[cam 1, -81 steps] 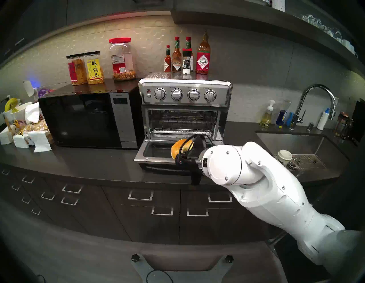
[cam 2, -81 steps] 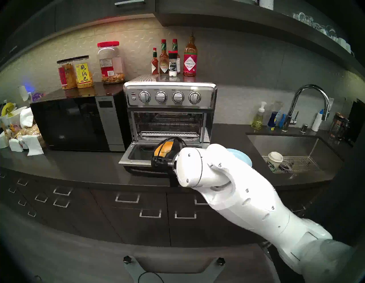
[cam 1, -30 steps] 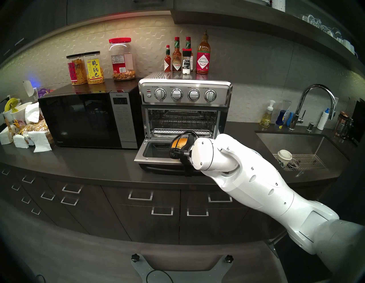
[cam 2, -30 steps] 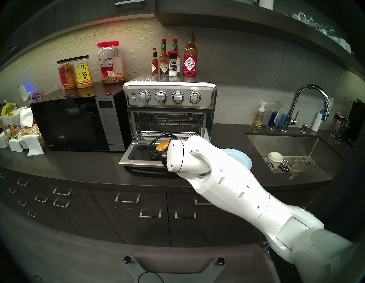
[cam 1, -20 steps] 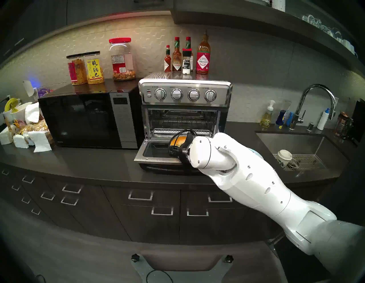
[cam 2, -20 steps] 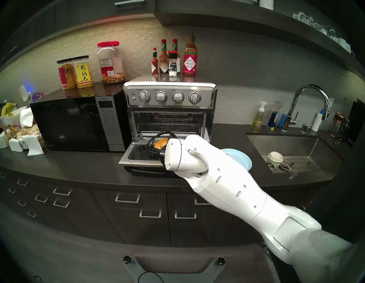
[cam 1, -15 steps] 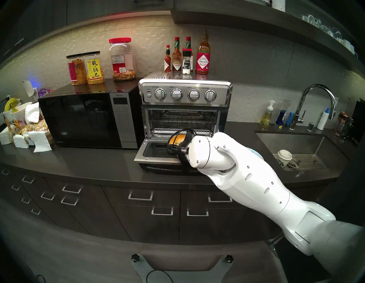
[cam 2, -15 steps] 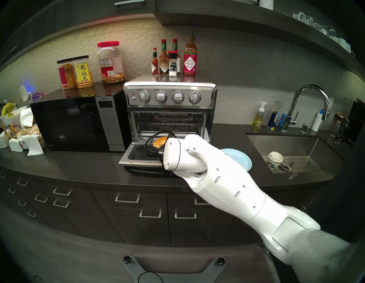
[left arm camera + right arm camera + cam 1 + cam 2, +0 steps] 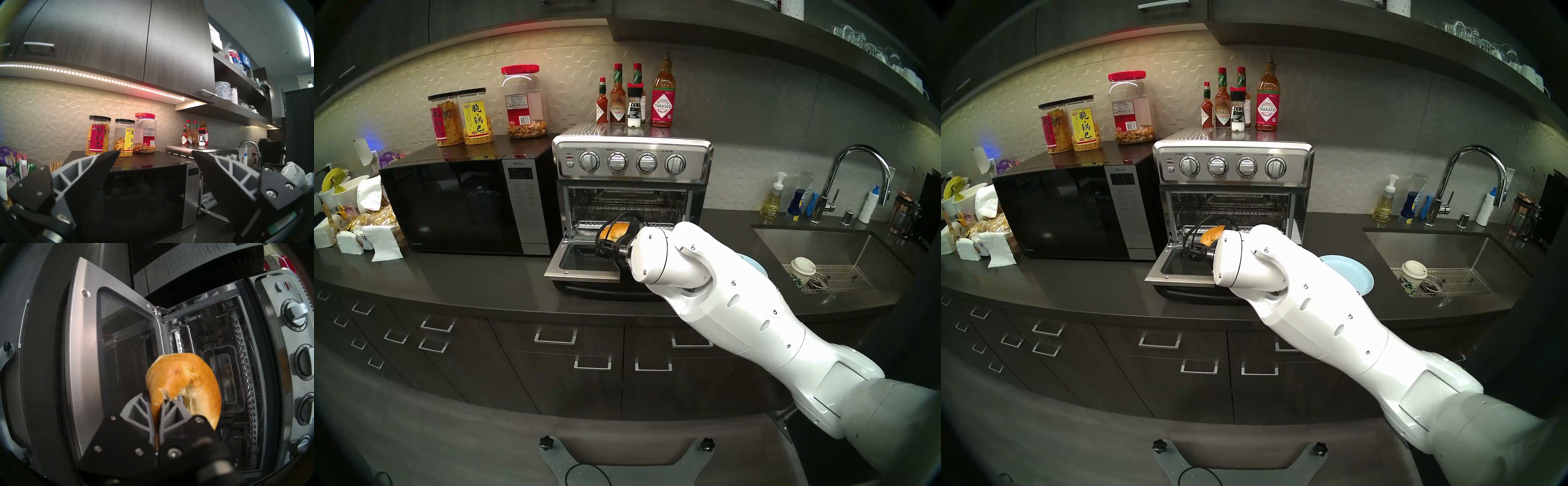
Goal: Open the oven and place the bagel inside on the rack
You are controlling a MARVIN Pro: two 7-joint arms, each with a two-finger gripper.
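The steel oven stands on the counter with its glass door dropped flat open. Inside, the wire rack shows its ribbed front bar. My right gripper is shut on the golden bagel, pinching its edge so it stands on its side. The bagel hangs over the door's hinge end, at the oven's mouth just in front of the rack's bar. My left gripper is open and holds nothing, out to the left facing the microwave.
A black microwave sits against the oven's left side with snack jars on top. Sauce bottles stand on the oven. A light blue plate lies right of the door. Further right, a sink holds a paper cup.
My right arm has pushed forward and slightly left, carrying the bagel from above the middle of the open door up to the oven's mouth. The grip has stayed shut.
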